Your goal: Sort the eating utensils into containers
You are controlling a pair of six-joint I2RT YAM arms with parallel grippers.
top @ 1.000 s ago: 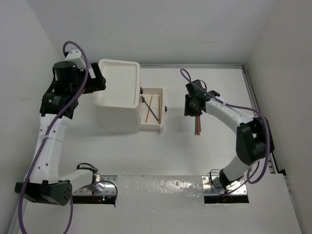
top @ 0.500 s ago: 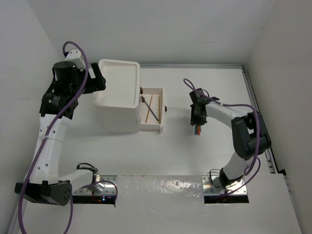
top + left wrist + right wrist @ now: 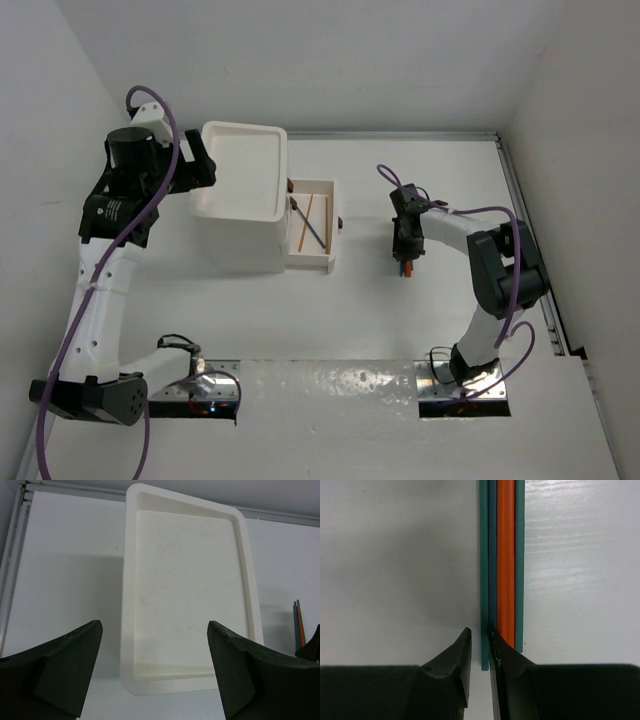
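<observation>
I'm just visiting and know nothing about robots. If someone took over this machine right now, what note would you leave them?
Left gripper: open, empty, at the edge of the drawer unit's tray top.
Right gripper: down at the table, jaws nearly together around the leftmost teal stick; not visibly clamped.
Done: one drawer stands pulled out, holding an orange stick and a dark stick.
Left: the five sticks lying side by side on the table need sorting.

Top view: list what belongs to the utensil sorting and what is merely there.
Job:
- drawer unit
- open drawer
- sticks inside it
- sticks on table
- right gripper, over those sticks
- left gripper, by the unit

Merely there:
- table
- purple cables
</observation>
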